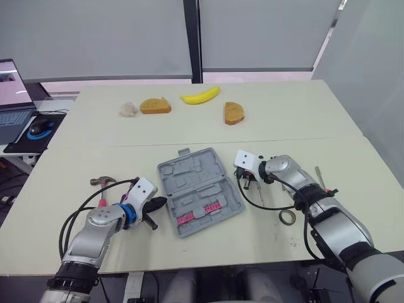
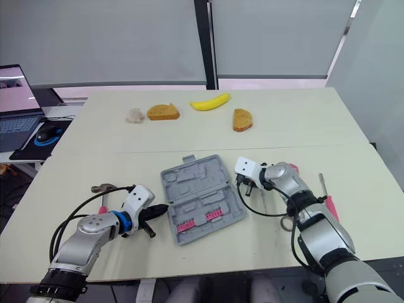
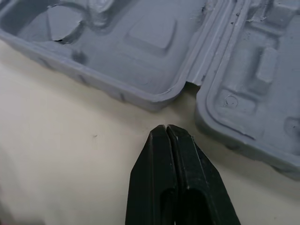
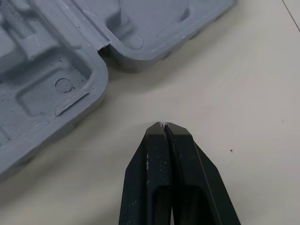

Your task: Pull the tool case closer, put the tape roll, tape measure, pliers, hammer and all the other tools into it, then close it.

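Black left tool [image 3: 166,129] and right tool [image 4: 164,125], both pinched shut and empty.
The open grey case [image 1: 199,189] lies between them on the bench [image 1: 189,126]; likely light, stiff, slippery plastic, best pulled by its rim.

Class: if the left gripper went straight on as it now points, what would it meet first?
The left gripper, fingers shut, would probably meet the tool case, at its outer wall by the hinge notch, after a bare strip of table.
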